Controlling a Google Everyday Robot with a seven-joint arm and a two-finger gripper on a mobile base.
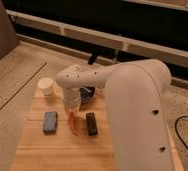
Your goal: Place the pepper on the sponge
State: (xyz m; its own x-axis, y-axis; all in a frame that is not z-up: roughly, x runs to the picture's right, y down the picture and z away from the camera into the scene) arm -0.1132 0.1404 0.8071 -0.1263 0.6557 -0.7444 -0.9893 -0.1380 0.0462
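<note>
The orange-red pepper (73, 123) lies on the wooden table (62, 150), between the blue-grey sponge (50, 121) on its left and a black pad (91, 124) on its right. My gripper (72, 107) hangs from the white arm and points straight down at the far end of the pepper, very close to it or touching it. About a pad's width separates the sponge from the pepper, and nothing lies on the sponge.
A white cup (47, 86) stands at the table's far left corner. A dark bowl (88, 94) sits behind the gripper, partly hidden by the arm. My bulky white arm (137, 110) covers the table's right side. Speckled floor lies to the left.
</note>
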